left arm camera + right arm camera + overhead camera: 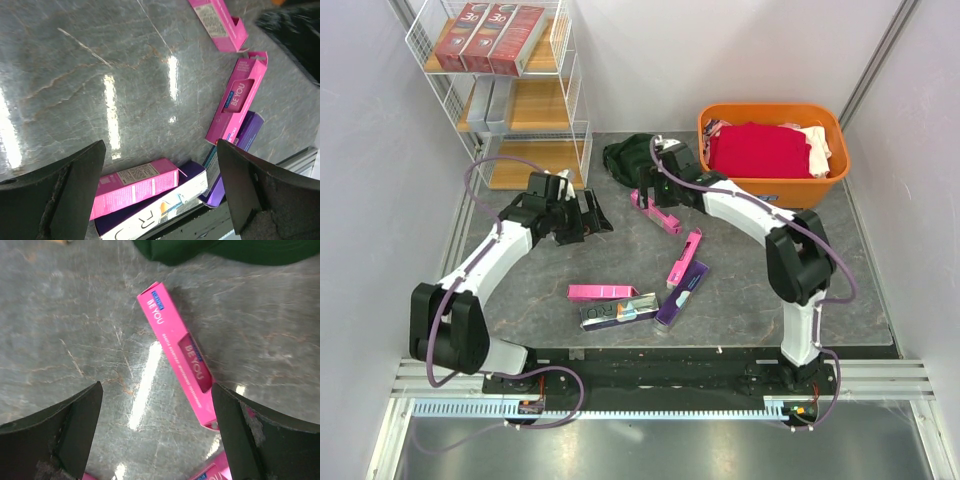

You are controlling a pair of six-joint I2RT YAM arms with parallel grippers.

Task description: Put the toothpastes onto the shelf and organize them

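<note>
- Right gripper (156, 390): jaws spread wide, nothing held; hovers low over the table (75, 320), just beside the dark green cap (632, 155)
- Target, as I judge it: the pink box (179, 351), lying flat below and ahead of the right gripper, not yet between its fingers
- Long axis of that box runs diagonally in the right wrist view, upper left to lower right; its lower end reaches the right-hand finger (260, 435)
- Judgement: jaws are not square to the box, so the wrist needs turning until the fingers close across the narrow width, then a move forward and down
- Left gripper (161, 145): also wide and holding nothing, over bare table; well apart from the target, so the right arm is the nearer one
- Other loose toothpastes near the front edge: second pink box (135, 187), holographic box (620, 312), purple box (247, 135)
- Shelf (545, 105) stands far left, on the left arm's side; red boxes (488, 38) on the top board, silver-grey boxes (492, 103) on the middle one
</note>
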